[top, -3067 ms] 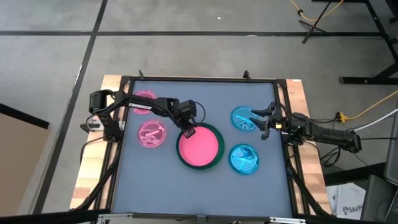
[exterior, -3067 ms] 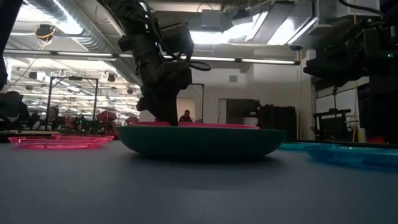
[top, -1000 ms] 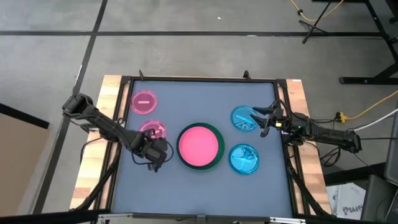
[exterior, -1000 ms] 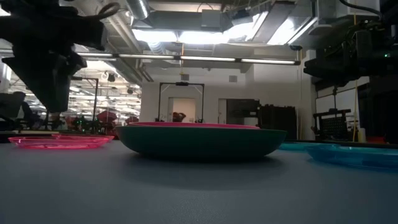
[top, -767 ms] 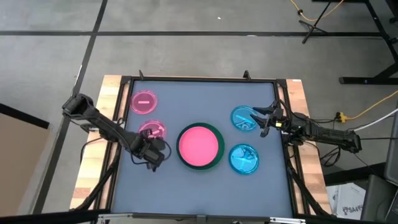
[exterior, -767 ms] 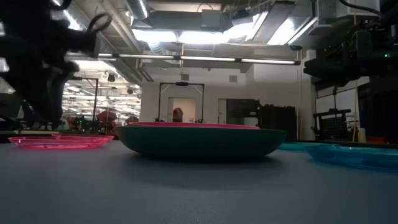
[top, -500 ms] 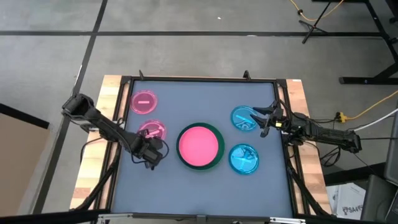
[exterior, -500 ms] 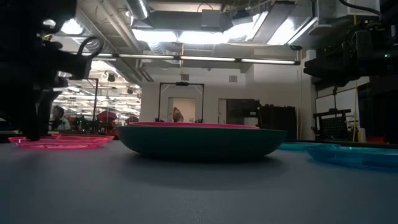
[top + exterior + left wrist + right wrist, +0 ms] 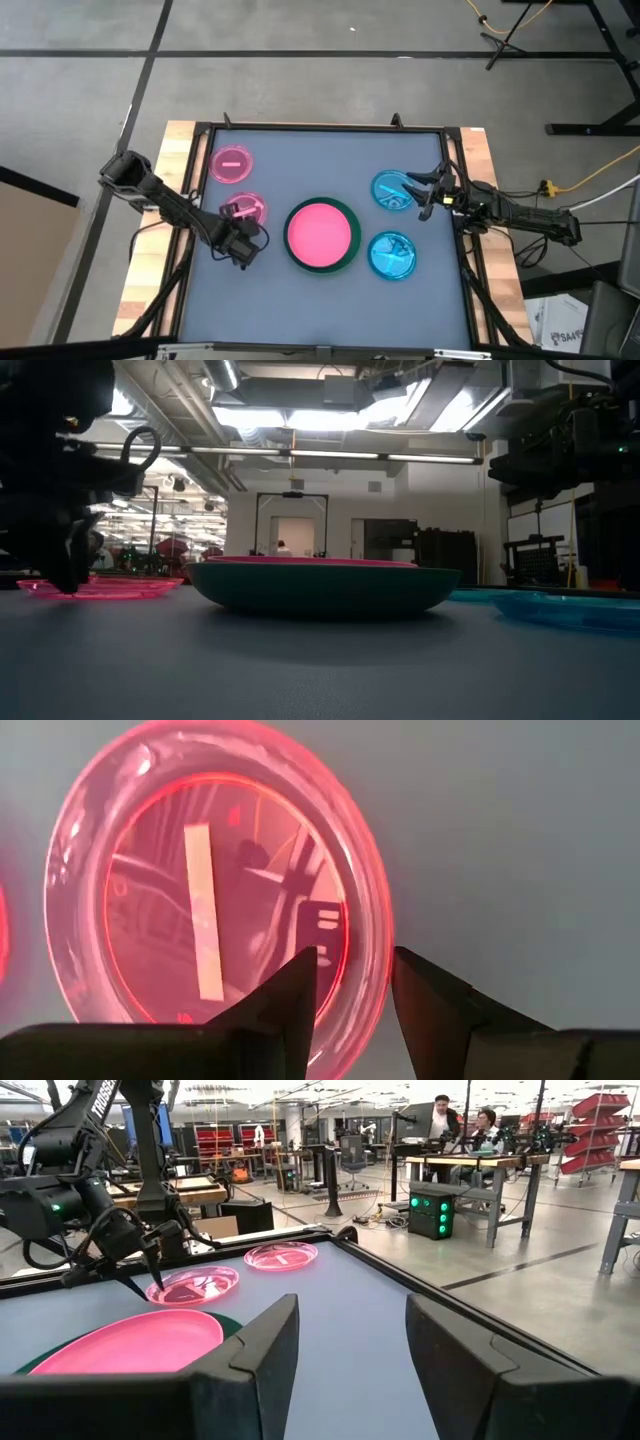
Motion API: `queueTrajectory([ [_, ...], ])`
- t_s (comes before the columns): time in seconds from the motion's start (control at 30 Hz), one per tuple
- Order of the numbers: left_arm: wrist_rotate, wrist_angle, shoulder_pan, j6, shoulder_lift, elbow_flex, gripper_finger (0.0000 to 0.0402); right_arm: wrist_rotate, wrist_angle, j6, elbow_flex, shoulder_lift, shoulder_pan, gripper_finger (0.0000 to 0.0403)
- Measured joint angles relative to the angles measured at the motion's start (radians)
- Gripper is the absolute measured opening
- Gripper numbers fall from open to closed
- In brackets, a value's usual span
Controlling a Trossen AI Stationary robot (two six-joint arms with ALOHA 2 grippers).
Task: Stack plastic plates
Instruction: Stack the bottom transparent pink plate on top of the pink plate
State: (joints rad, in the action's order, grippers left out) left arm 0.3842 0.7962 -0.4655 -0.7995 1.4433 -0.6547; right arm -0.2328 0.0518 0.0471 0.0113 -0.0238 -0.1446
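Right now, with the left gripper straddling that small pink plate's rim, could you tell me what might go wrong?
The left gripper has only the thin rim of the small pink plate between its open fingers, so a closing grip might slip or tip it. Carried low, it could also clip the stacked medium pink plate.

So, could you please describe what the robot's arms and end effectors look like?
Both arms are dark, slim and jointed, with thin black cables looping alongside. The left end effector has two matte black, wedge-shaped fingers; the right end effector has similar broad black ones. Brand lettering is legible on the left arm.
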Motion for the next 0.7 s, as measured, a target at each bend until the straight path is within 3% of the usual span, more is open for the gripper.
queueTrajectory([
  [0.33,-0.012,-0.073,0.000,-0.003,-0.004,0.068,0.0117,0.006,0.000,0.000,0.000,0.000,0.000,0.0177],
  [0.7,-0.012,-0.079,0.000,0.051,-0.002,0.066,0.0021,0.006,0.000,0.000,0.000,0.000,0.000,0.0177],
])
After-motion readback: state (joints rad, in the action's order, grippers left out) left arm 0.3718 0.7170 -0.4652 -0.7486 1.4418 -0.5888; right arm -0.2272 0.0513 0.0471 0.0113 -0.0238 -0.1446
